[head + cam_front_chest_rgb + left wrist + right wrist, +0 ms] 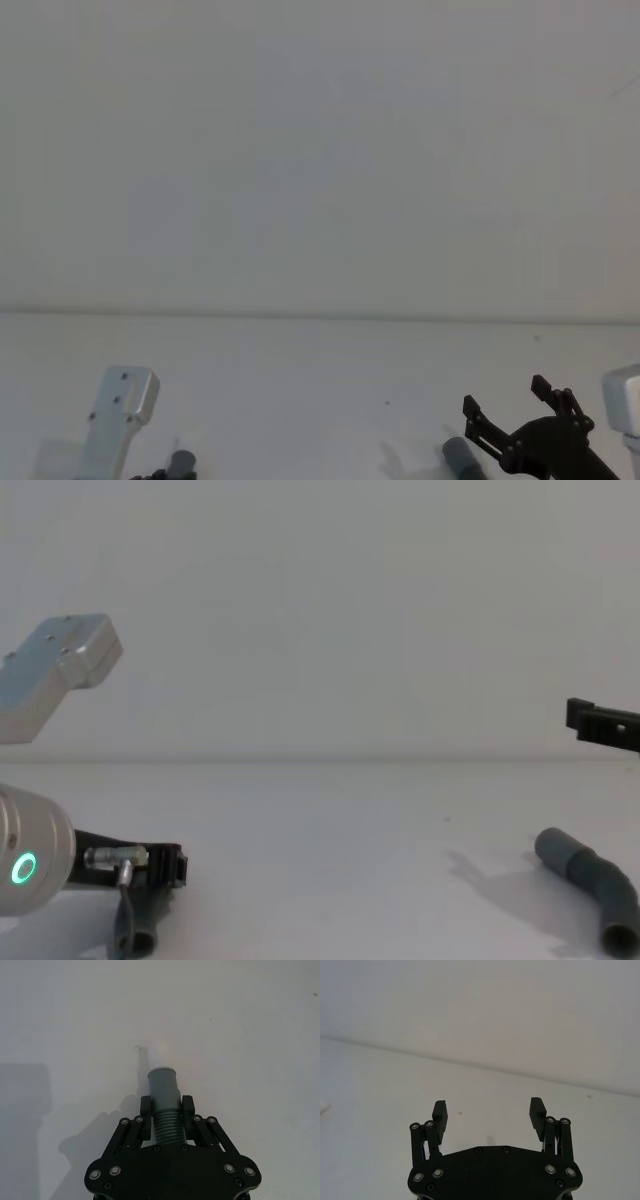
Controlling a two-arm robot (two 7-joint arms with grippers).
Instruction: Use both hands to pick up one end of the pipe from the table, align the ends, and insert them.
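A: Across the white table (330,820), the pick-up looks half done. Lower left of the chest view, the left gripper (165,865) is clamped on one hose piece (135,930).

B: And the right gripper (488,1112) gapes empty! The second piece (590,880) lies lower right, so it must drop onto that.

A: Two grippers, two pieces.

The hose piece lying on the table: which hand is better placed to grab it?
Right. The right hand is open and empty near that hose piece; the left hand holds the other piece.
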